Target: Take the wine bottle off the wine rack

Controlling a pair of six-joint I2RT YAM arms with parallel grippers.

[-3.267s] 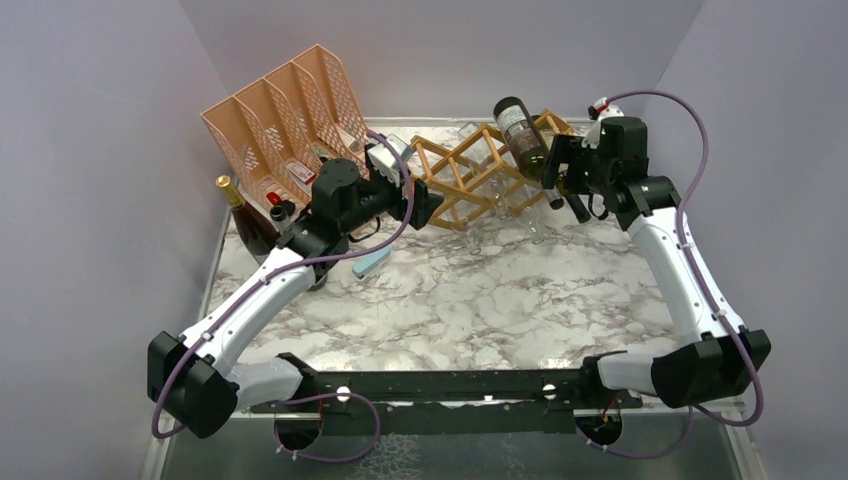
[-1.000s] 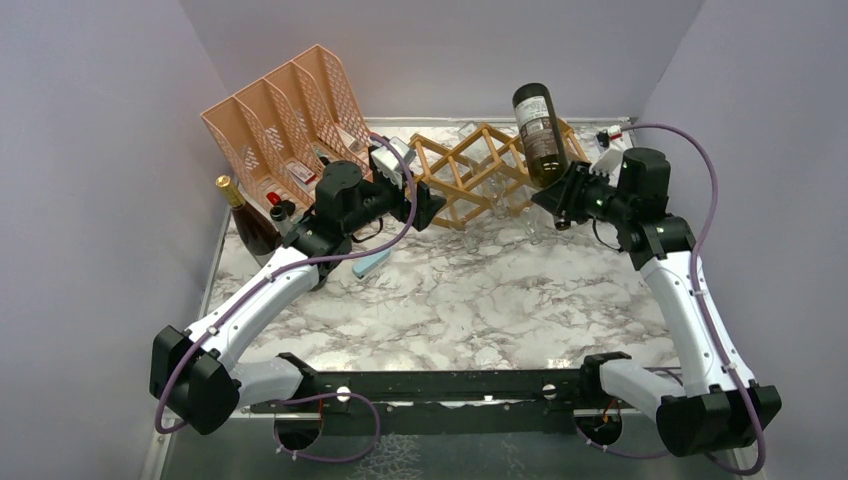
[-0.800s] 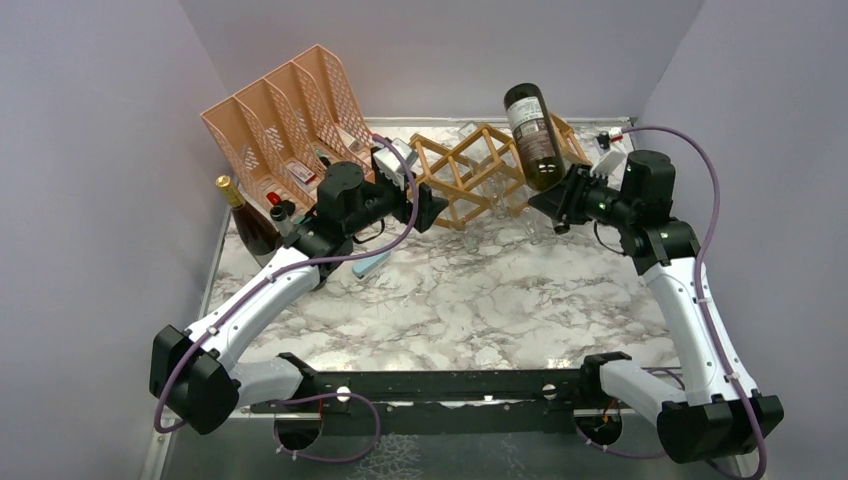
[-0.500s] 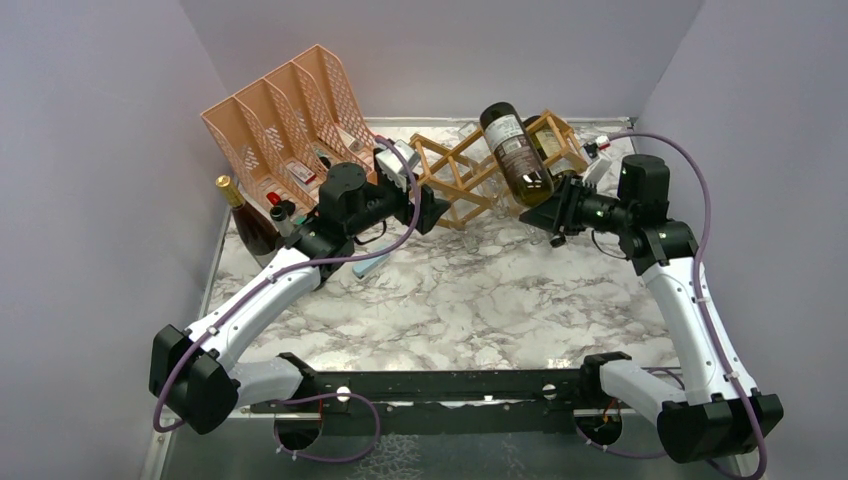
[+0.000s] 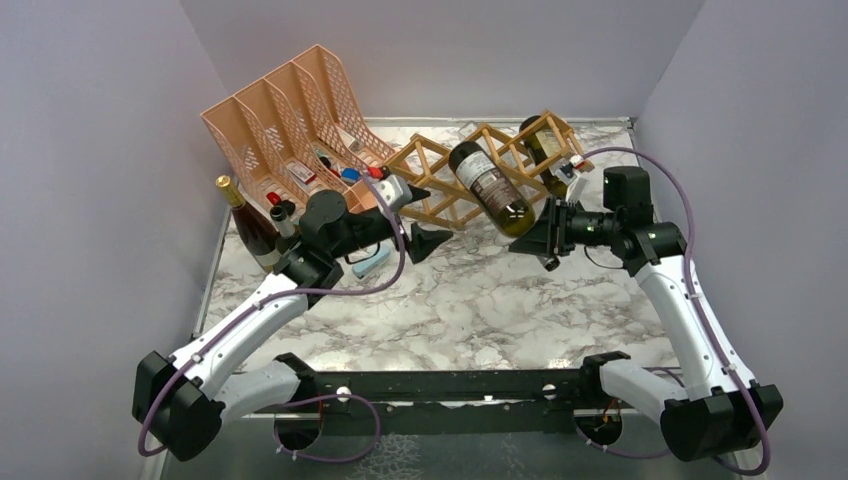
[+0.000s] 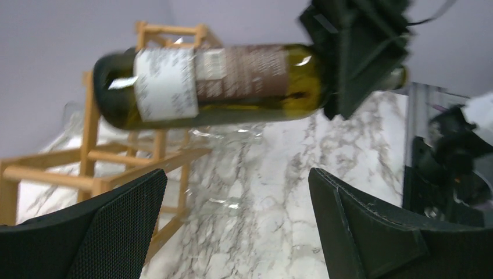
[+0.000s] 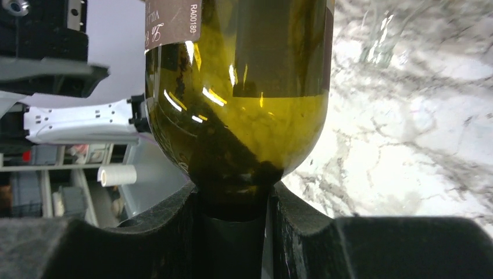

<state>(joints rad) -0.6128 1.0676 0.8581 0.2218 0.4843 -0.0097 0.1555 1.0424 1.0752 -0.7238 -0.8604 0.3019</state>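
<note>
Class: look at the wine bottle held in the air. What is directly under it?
Under the wine bottle is marble tabletop and part of the wooden rack. Its neck is hidden inside the right claw, but the capped end sticks out past it.

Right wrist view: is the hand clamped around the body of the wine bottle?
No, the right hand is shut on the neck of the wine bottle, just below its shoulder.
</note>
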